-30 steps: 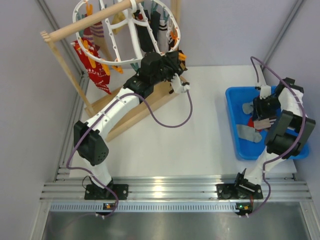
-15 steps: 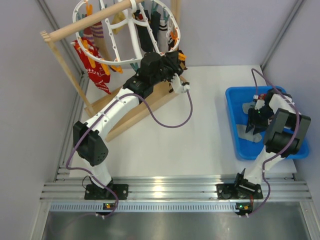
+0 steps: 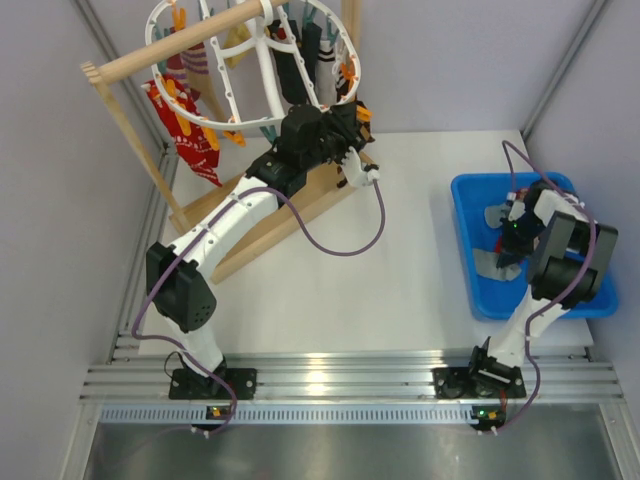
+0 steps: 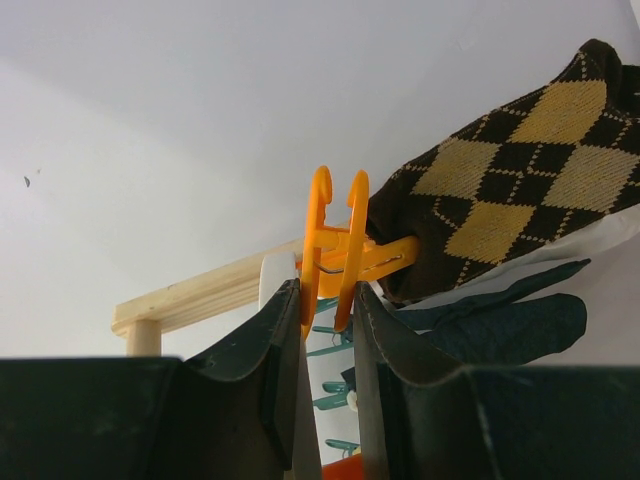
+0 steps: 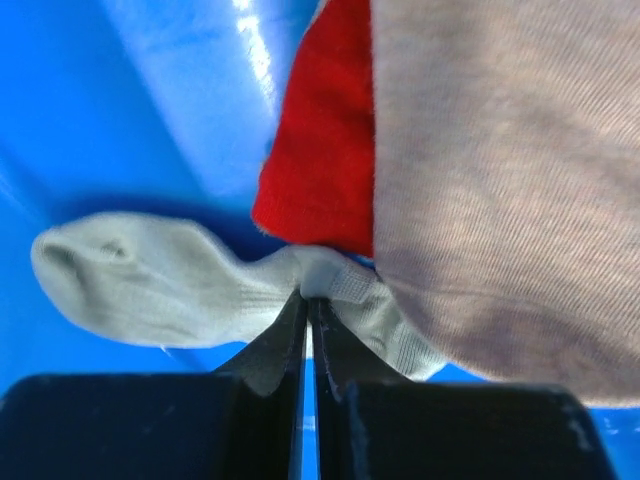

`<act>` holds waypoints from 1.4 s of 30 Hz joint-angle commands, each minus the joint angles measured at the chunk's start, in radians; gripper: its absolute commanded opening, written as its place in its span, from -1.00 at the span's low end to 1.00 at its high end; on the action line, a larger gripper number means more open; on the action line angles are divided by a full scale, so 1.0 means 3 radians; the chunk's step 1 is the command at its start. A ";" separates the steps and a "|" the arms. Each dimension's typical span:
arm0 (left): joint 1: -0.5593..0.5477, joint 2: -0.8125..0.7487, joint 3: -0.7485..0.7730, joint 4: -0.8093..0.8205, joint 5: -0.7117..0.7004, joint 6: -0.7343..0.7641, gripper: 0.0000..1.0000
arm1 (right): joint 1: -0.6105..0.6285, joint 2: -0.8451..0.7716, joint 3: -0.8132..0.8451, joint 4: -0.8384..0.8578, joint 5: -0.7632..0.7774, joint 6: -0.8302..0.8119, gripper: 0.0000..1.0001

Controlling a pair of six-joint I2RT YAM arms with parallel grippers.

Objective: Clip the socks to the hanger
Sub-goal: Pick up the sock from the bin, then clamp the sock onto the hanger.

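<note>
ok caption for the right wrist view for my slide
Right gripper shut on a pale grey sock in the blue bin, beside red fabric and taupe fabric

Overhead wide; wrist cams close: left clip (image 4: 350, 262), right sock (image 5: 150, 290).

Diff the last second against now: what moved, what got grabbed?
The right gripper dropped into the blue plastic bin and closed on a pale grey fabric sock. The left arm kept its place, with the left gripper still pinching the orange plastic clip beside the brown-and-black argyle sock.
</note>
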 commanded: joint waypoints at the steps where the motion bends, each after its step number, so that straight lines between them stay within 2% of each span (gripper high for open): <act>1: 0.0013 -0.0089 -0.0072 -0.0042 0.0071 -0.0183 -1.00 | -0.0052 -0.0336 -0.0005 0.0026 -0.0178 -0.0293 -1.00; 8: 0.0018 -0.0089 -0.0082 -0.0037 0.0102 -0.0178 -1.00 | -0.0108 -0.1159 0.0128 -0.0005 -0.0787 -0.1478 -1.00; 12: 0.0013 -0.0074 -0.0072 -0.0031 0.0102 -0.0183 -1.00 | -0.0114 -0.1649 0.0031 0.0352 -0.1053 -0.2464 -1.00; 19: 0.0018 -0.0064 -0.0051 -0.0031 0.0127 -0.0250 -1.00 | -0.0012 -0.2203 -0.0495 0.1752 -0.1641 -0.3744 -1.00; 20: 0.0023 -0.0064 -0.0051 -0.0031 0.0127 -0.0250 -1.00 | 0.0060 -0.2249 -0.0663 0.2194 -0.1692 -0.3867 -1.00; 21: 0.0018 -0.0064 -0.0056 -0.0031 0.0138 -0.0250 -1.00 | 0.0091 -0.2285 -0.0735 0.2386 -0.1814 -0.4091 -1.00; 25: 0.0018 -0.0069 -0.0046 -0.0026 0.0168 -0.0311 -1.00 | 0.0249 -0.2224 -0.1073 0.3663 -0.2177 -0.4404 -1.00; 26: 0.0023 -0.0069 -0.0041 -0.0021 0.0168 -0.0316 -1.00 | 0.0295 -0.2188 -0.1205 0.4274 -0.2219 -0.4430 -1.00; 32: 0.0018 -0.0074 -0.0051 0.0030 0.0214 -0.0398 -1.00 | 0.0714 -0.1561 -0.1452 0.6149 -0.2423 -0.4522 -1.00; 33: 0.0018 -0.0074 -0.0056 0.0055 0.0219 -0.0408 -1.00 | 0.0776 -0.1483 -0.1452 0.6597 -0.2424 -0.4522 -1.00; 37: 0.0023 -0.0069 -0.0077 0.0111 0.0260 -0.0469 -1.00 | 0.1143 -0.1099 -0.1370 0.7315 -0.2413 -0.4532 -1.00; 39: 0.0023 -0.0079 -0.0087 0.0127 0.0266 -0.0480 -1.00 | 0.1251 -0.0977 -0.1334 0.7399 -0.2408 -0.4527 -1.00; 42: 0.0023 -0.0089 -0.0108 0.0188 0.0291 -0.0531 -1.00 | 0.1497 -0.0940 -0.1268 0.7200 -0.2383 -0.4604 -1.00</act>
